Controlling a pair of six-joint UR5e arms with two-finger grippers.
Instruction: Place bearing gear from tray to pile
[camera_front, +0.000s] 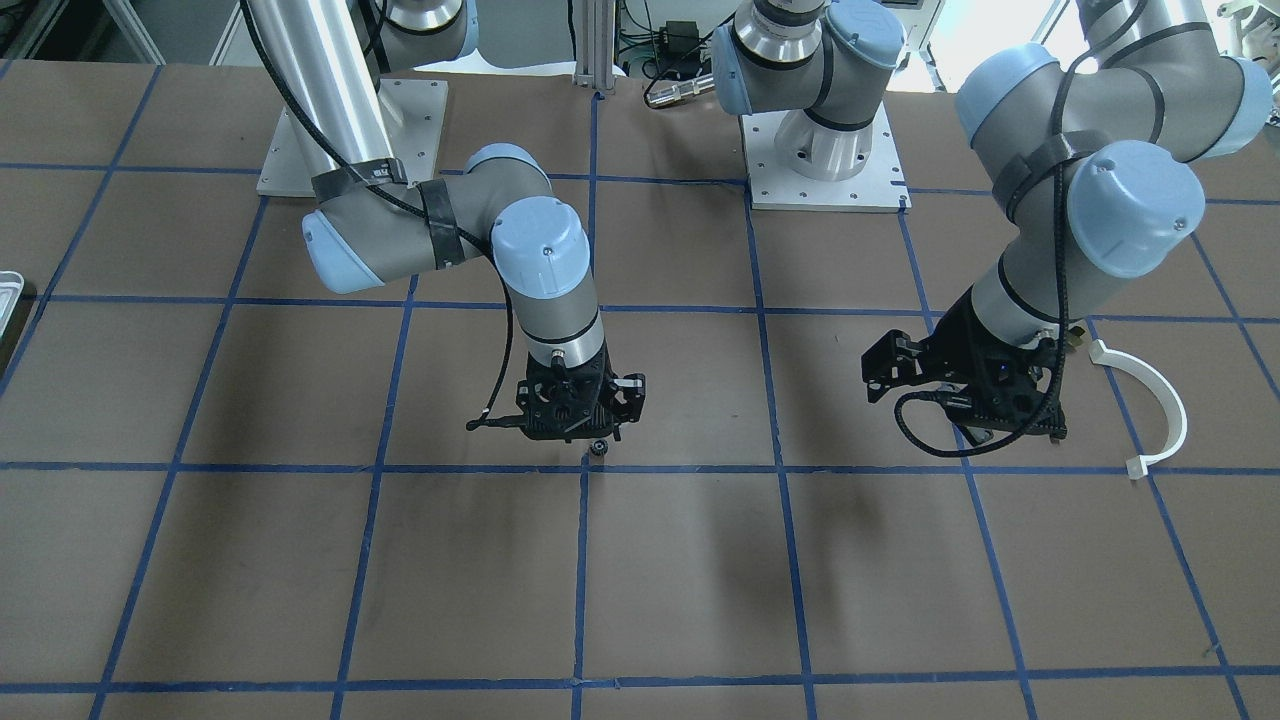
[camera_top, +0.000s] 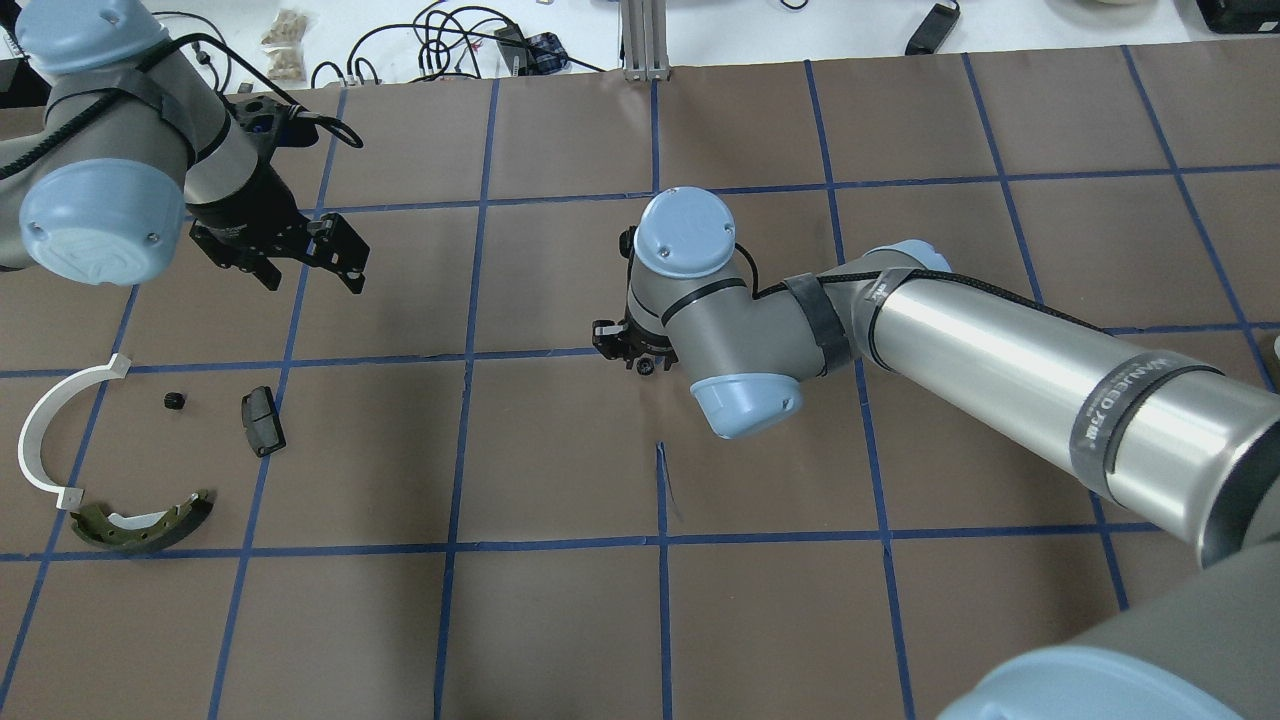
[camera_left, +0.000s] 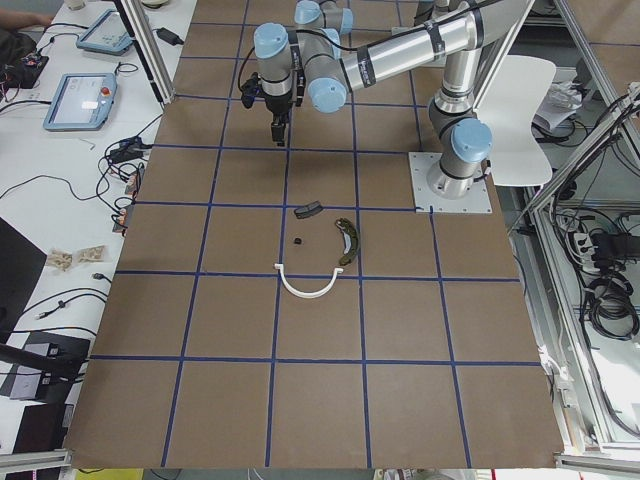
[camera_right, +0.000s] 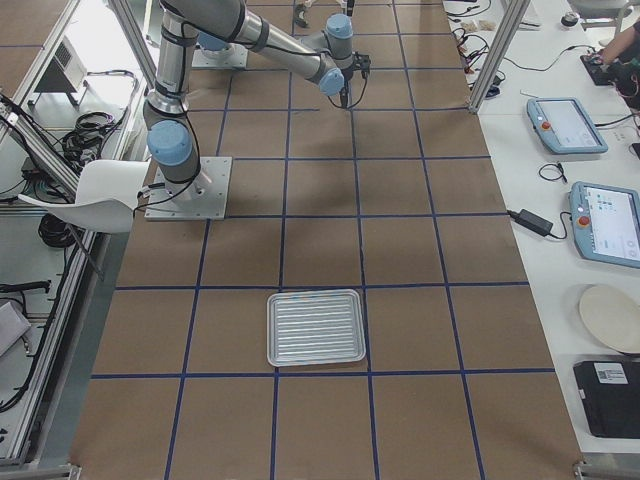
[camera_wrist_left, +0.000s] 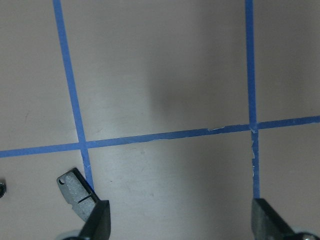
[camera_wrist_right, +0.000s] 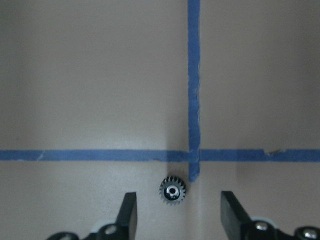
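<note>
The small black toothed bearing gear (camera_wrist_right: 172, 190) with a silvery hub lies flat on the brown table mat (camera_front: 700, 580), just beside a crossing of the blue tape (camera_wrist_right: 193, 75) lines near the middle of the table. The right gripper (camera_wrist_right: 179, 197) hangs directly over it with its jaws spread wide, one finger on each side and neither touching the gear, so it has hold of nothing. The gear sits off-centre in the gap, nearer the finger on the wrist view's left. This spot is well apart from the shallow silvery ridged metal tray (camera_right: 315, 330), which lies at the table's end on the robot's right and looks bare. It is also well apart from the pile (camera_top: 140, 460) on the robot's left. That midway resting place reads as a staging point: the right arm seems stretched far from its base, so the gear has probably been put where the other arm can reach it, though a re-grasp by the same gripper is just as possible. The pile is a white plastic half-ring (camera_top: 40, 430), an olive metal curved brake shoe (camera_top: 140, 525), a black oblong block (camera_top: 262, 420) and a small dark part (camera_top: 175, 401) too tiny to identify. The left gripper (camera_wrist_left: 167, 197) hovers near that group over bare mat, jaws also wide apart and empty, placed as if waiting its turn.
</note>
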